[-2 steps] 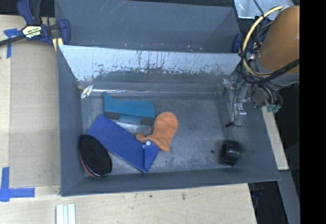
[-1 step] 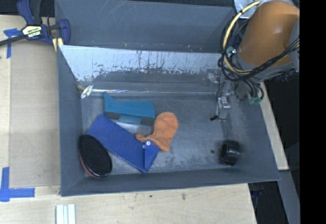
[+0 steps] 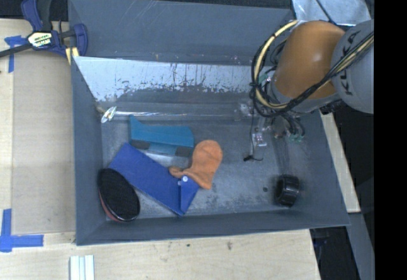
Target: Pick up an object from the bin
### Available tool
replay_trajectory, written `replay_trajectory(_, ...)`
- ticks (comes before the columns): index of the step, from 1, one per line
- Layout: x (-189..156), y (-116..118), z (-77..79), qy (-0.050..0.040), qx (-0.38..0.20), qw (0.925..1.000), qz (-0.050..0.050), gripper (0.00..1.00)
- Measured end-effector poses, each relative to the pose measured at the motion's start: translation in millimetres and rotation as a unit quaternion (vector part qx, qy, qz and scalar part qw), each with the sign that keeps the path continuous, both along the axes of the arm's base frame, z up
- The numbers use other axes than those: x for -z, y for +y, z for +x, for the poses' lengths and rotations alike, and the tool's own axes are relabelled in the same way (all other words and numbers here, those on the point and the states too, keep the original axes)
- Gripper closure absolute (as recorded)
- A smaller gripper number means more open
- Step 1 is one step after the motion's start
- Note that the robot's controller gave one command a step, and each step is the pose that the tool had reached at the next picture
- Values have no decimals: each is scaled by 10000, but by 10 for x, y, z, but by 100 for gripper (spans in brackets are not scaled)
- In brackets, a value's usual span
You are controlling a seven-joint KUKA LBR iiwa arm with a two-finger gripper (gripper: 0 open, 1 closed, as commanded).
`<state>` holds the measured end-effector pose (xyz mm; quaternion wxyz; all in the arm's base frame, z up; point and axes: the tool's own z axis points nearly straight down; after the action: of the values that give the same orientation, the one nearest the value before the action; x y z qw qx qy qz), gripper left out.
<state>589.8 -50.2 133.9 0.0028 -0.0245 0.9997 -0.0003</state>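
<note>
arm [image 3: 311, 62] over bin [image 3: 191, 11] view-R side | black round cap [image 3: 287, 190] near | open/closed: can't tell

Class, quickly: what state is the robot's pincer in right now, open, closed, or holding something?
State of the pincer: cannot be told. It hangs over the bin floor, right of the orange cloth.
</note>
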Motion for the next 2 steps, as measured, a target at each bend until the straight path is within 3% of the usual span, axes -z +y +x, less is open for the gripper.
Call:
replay_trajectory(1,100,50,15,21,12,10000,-2,0)
replay_trajectory(2,144,14,-70,35,-504,9987,8,0)
